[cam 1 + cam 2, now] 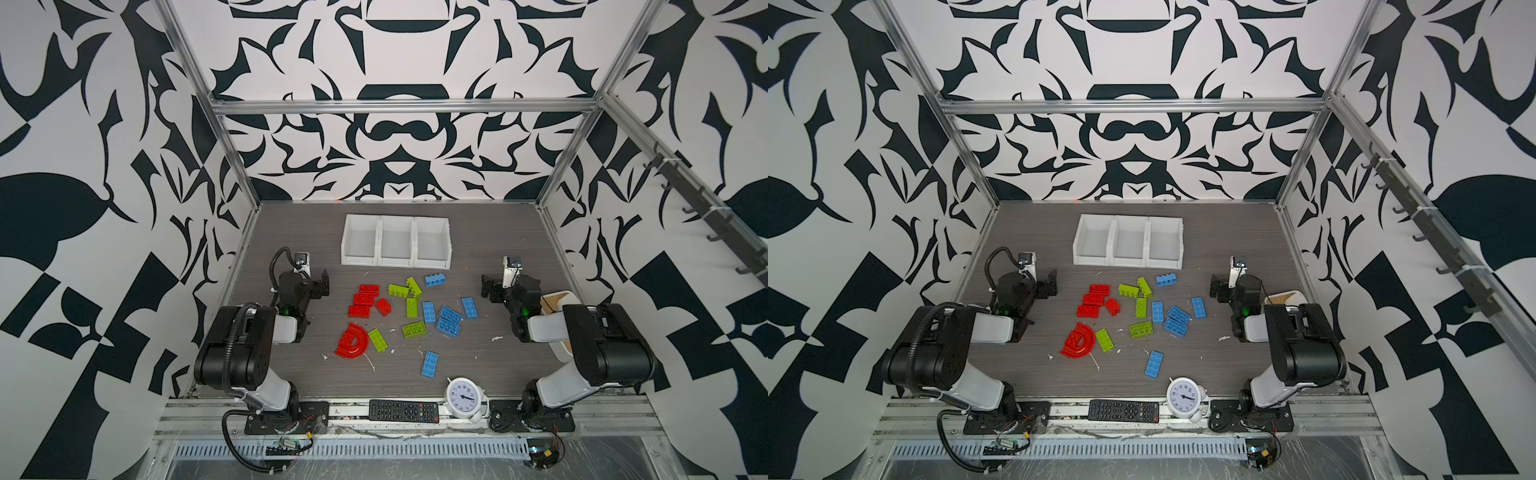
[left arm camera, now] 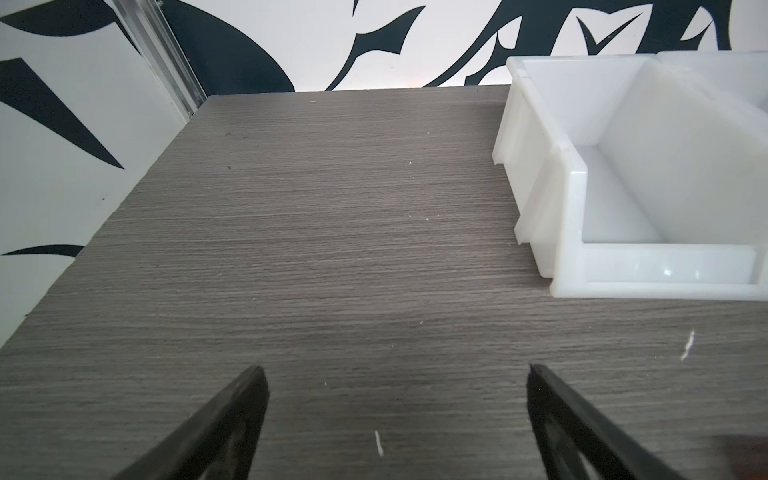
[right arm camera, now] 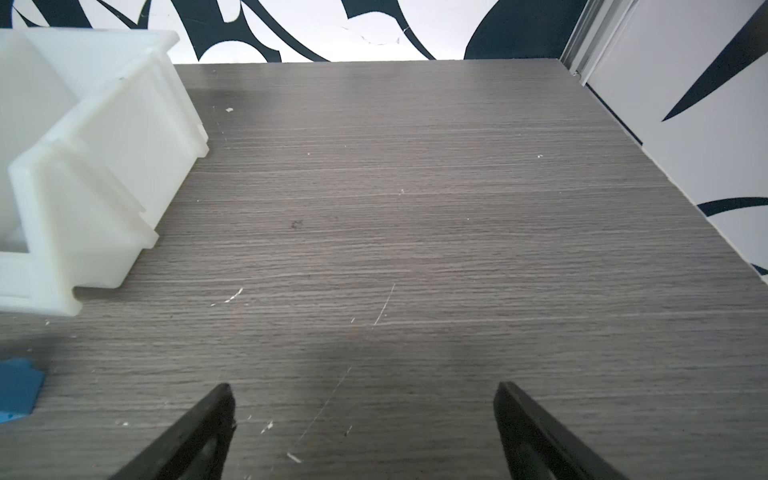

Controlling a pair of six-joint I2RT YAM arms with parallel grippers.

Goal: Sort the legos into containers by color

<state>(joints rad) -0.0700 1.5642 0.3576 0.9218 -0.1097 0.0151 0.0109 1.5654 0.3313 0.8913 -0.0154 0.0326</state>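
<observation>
The right arm (image 1: 602, 345) hides most of the tub (image 1: 557, 302); a blurred blue lego (image 3: 16, 390) is edge-cropped.

Both top views — we look steeply down from high, sharing the grey wood-grain tabletop (image 1: 494, 237). Wrist views — we sit low, close, facing the black-and-white patterned back wall (image 2: 374, 41); each catches one end of the white plastic three-bin row (image 2: 665, 274).

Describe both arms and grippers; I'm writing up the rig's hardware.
Both the left arm and right arm have black joint housings joined by white links, each with a green light near the wrist. A black corrugated cable loops along the left arm. The left gripper and right gripper have black fingers tapering to tips.
</observation>
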